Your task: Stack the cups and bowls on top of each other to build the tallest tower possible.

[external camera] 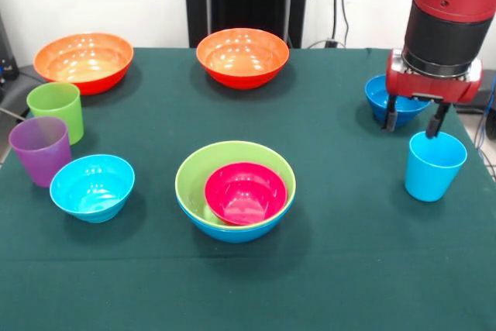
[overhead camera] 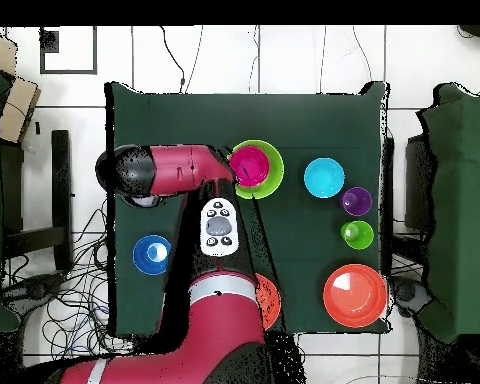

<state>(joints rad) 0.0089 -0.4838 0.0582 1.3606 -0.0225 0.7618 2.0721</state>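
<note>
The tower [external camera: 194, 176] stands near the table's middle: a lime green bowl nested in a blue bowl, with a small magenta bowl [external camera: 245, 191] inside. My gripper [external camera: 413, 122] hangs open at the right, holding nothing, just above and behind the light blue cup [external camera: 434, 167] and in front of the small dark blue bowl [external camera: 378, 94]. At the left are a cyan bowl [external camera: 92, 186], a purple cup [external camera: 40, 149] and a lime green cup [external camera: 56, 111]. Two orange bowls [external camera: 84, 60] [external camera: 242, 56] sit at the back. In the overhead view the arm hides the gripper and the light blue cup; the tower [overhead camera: 272, 170] shows.
The arm's red body [overhead camera: 184, 170] spans the table in the overhead view and covers part of one orange bowl [overhead camera: 268, 300]. The light blue cup stands close to the table's right edge in the front view. Dark green cloth [external camera: 333, 269] covers the table.
</note>
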